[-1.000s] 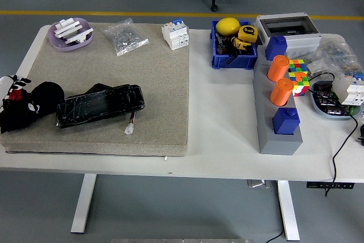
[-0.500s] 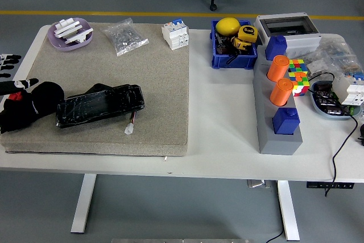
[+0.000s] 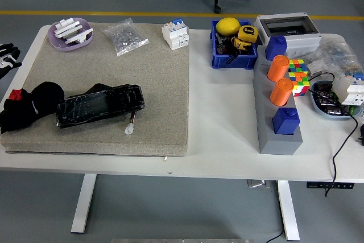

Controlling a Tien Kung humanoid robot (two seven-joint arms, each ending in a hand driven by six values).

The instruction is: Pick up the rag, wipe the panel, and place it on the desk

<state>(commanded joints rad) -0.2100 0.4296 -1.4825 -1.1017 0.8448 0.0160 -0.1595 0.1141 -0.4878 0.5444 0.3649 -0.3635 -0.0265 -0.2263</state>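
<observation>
The black rag [image 3: 27,107] lies bunched at the left end of the grey mat [image 3: 153,83], with a small red tag on it. It touches the left end of the black panel [image 3: 100,105], which lies flat on the mat with a short wire and white plug at its lower right. My left hand [image 3: 7,58] shows only at the picture's left edge, above and apart from the rag, with fingers spread and empty. My right hand is out of view.
At the mat's back are a purple bowl [image 3: 70,32], a bag of parts [image 3: 125,36] and a white breaker [image 3: 175,34]. To the right stand a blue bin [image 3: 233,46], a grey block with orange and blue pegs [image 3: 280,106], a colour cube [image 3: 298,75] and a cable.
My left hand has let go of the rag and lifted away from it, moving back and out toward the left edge. The rag stays on the mat beside the panel.
</observation>
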